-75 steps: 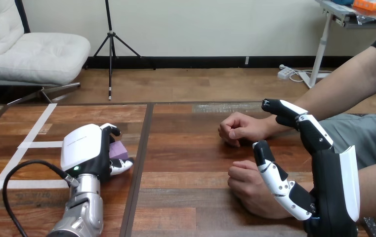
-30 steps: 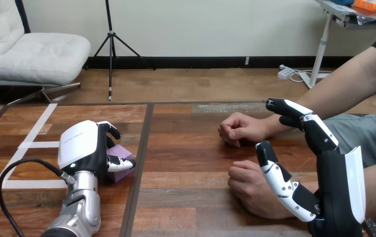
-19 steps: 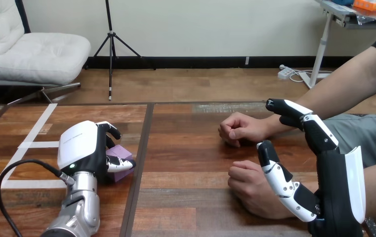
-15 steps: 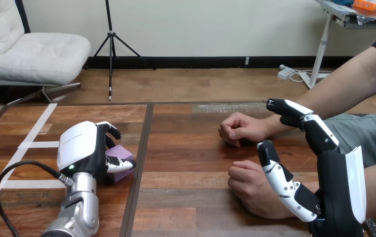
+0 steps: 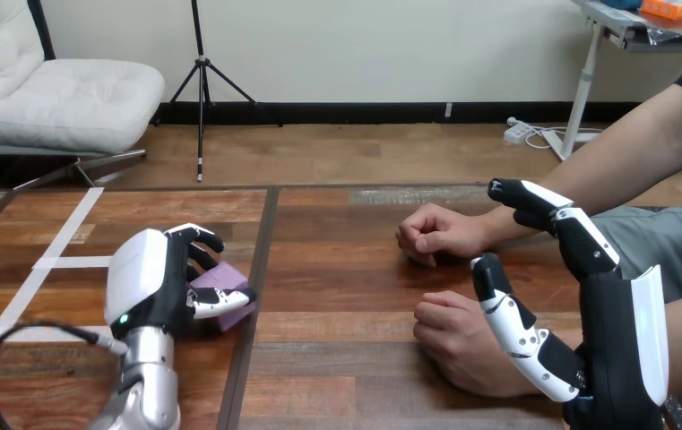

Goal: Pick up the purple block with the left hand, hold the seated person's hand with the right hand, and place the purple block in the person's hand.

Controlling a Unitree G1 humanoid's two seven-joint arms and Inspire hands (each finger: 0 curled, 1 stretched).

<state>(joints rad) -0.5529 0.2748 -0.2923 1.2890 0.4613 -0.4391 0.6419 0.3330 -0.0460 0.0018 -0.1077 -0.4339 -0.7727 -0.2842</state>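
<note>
L hand (image 5: 144,282), 8 o'clock sector of the table (image 5: 337,296): back turned up, fingers and thumb clamped round the purple block (image 5: 216,279), which sits at the palm's 3 o'clock. R hand (image 5: 619,349), 4 o'clock sector: set on edge, fingers bent, spread well apart from thumb, pointing approx. 11 o'clock. Thumb lies just beside the person's nearer fist (image 5: 449,340); contact cannot be told. Farther fist (image 5: 431,231) at 1 o'clock.

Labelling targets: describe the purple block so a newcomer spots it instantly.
On the wooden table's left half, beside the dark seam, sits the left hand. Its fingers and thumb curl round the purple block, the only purple thing on the table.
</note>
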